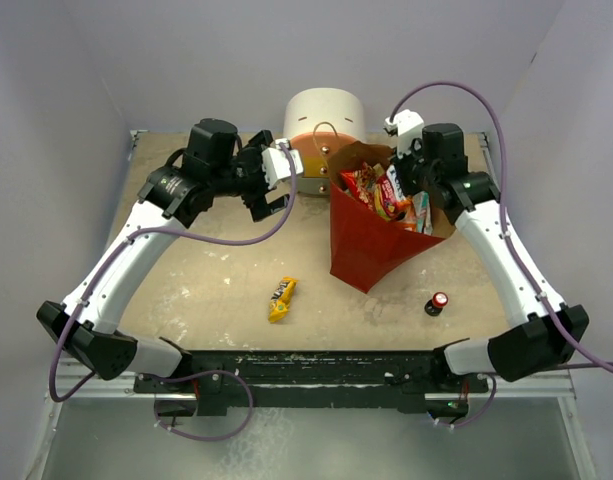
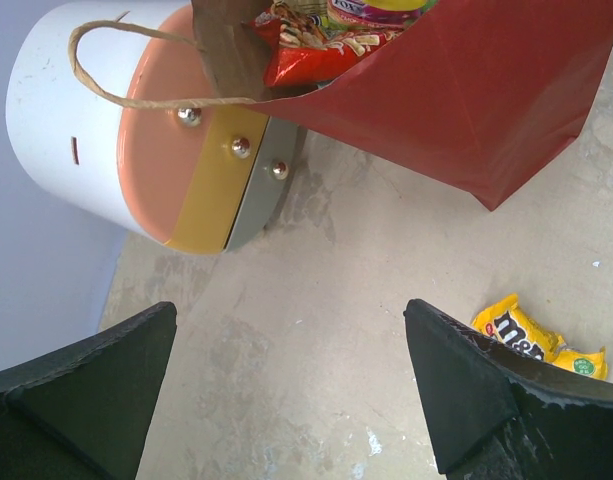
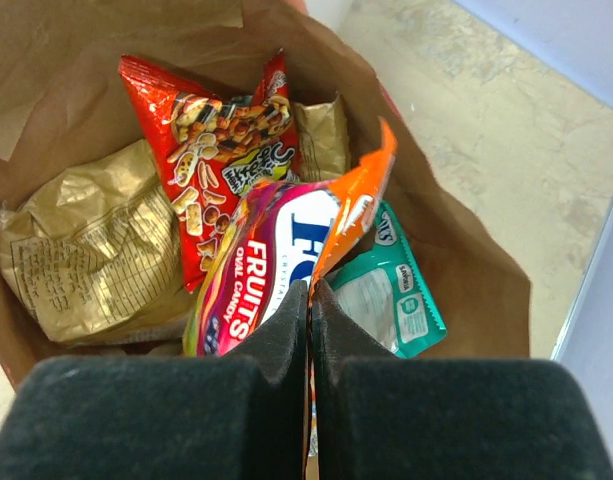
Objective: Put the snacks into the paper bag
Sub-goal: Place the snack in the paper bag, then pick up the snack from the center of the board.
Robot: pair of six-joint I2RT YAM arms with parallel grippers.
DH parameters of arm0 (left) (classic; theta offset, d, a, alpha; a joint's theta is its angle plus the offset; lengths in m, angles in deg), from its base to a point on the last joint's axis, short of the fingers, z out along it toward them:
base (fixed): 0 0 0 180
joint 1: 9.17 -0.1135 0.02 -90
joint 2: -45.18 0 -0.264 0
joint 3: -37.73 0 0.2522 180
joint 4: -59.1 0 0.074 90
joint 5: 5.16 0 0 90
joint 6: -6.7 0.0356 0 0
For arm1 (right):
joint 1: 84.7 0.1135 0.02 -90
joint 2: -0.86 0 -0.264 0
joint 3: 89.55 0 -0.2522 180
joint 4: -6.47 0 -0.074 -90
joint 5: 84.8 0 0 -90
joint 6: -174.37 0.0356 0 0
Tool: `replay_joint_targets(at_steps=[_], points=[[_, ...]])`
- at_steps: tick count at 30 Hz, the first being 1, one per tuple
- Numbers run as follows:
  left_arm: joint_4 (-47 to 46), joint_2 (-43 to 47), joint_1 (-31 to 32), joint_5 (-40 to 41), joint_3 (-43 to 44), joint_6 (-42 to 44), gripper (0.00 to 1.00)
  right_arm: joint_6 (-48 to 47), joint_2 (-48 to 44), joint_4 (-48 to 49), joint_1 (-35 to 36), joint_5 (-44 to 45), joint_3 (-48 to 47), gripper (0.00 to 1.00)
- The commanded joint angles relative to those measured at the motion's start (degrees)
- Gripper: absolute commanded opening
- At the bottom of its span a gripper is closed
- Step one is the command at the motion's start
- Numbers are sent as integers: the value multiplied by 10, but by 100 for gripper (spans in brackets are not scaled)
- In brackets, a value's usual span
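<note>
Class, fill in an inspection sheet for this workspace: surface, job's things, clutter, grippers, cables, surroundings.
Surface: tan tabletop, scuffed with white smears.
Job's things: paper bag open, holding several packets; yellow packet lies on the table outside it.
Clutter: round drawer unit behind the bag; small red-capped bottle near the right arm.
Grippers: left gripper open, empty; right gripper shut over the bag's mouth, against the fruit candy packet.
Cables: purple cables loop off both arms.
Surroundings: plain pale walls.

Tan table (image 1: 186,290) with paper bag (image 1: 361,245), drawer unit (image 1: 321,118), yellow packet (image 1: 281,299), small bottle (image 1: 438,303)
</note>
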Motion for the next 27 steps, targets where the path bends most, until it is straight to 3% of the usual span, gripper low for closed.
replay_joint_targets(at_steps=[1,6,16,27], points=[[-23,-1,-2,1,-1,-9,99,10,22,11,8,-20,7,0],[-23,1,-2,4,-6,-9,99,10,45,11,8,-21,20,0],[-20,5,-2,7,-30,-10,99,17,46,-13,8,18,34,13],[-24,6,-2,6,-88,-17,99,-5,24,-30,8,51,5,48]])
